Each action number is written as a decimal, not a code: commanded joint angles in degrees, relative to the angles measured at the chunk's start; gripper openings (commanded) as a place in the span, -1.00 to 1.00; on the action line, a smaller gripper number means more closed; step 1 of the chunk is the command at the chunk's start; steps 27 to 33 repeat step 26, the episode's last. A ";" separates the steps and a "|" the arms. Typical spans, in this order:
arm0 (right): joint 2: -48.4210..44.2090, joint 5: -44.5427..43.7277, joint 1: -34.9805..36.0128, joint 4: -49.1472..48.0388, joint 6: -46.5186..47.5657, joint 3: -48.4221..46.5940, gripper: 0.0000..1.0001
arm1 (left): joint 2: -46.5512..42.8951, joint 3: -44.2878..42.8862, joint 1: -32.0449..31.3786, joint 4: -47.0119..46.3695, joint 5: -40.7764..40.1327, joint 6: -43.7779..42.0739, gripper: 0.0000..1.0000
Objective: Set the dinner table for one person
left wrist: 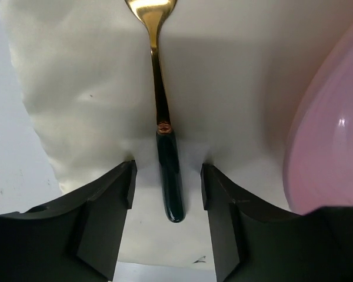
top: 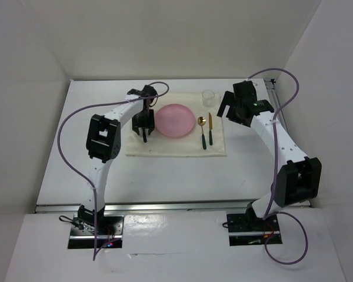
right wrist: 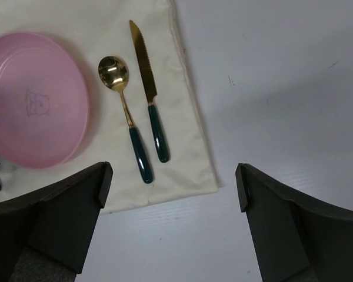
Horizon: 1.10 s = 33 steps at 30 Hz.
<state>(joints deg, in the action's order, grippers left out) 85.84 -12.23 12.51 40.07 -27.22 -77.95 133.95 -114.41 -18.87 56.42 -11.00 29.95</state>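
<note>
The white dinner table (top: 165, 176) carries a cream cloth (top: 176, 147) with a pink plate (top: 175, 120) at its middle. A gold spoon (top: 202, 130) and a gold knife (top: 210, 128), both with dark green handles, lie right of the plate. My left gripper (top: 143, 134) is low over the cloth left of the plate. It is open, and a third gold utensil (left wrist: 160, 100) lies on the cloth with its green handle between the fingers, touching neither. Its head is cut off by the frame. My right gripper (top: 228, 111) is open and empty above the cloth's right edge.
A clear glass cup (top: 208, 97) stands at the cloth's far right corner, just left of the right gripper. White walls close in the table at the back and both sides. The right wrist view shows the plate (right wrist: 35, 100), spoon (right wrist: 125, 108), knife (right wrist: 148, 88) and bare table (right wrist: 282, 88).
</note>
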 commanded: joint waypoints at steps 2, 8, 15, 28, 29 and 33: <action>-3.05 -1.05 -0.03 0.88 -2.12 0.87 1.00 | -7.81 0.59 -0.29 0.97 2.91 -2.00 0.31; -3.05 -3.06 -0.03 2.02 -6.08 2.19 1.00 | -20.98 2.61 -1.43 2.64 4.32 -2.01 0.53; -5.24 -2.27 -0.03 2.02 -5.56 3.86 1.00 | -34.97 8.58 -1.43 -0.77 6.25 -3.06 0.66; -11.22 -2.19 -0.03 0.36 -3.28 9.83 1.00 | -60.73 31.78 -1.43 -17.22 5.03 -3.68 0.71; -11.22 -2.19 -0.03 0.36 -3.28 9.83 1.00 | -60.73 31.78 -1.43 -17.22 5.03 -3.68 0.71; -11.22 -2.19 -0.03 0.36 -3.28 9.83 1.00 | -60.73 31.78 -1.43 -17.22 5.03 -3.68 0.71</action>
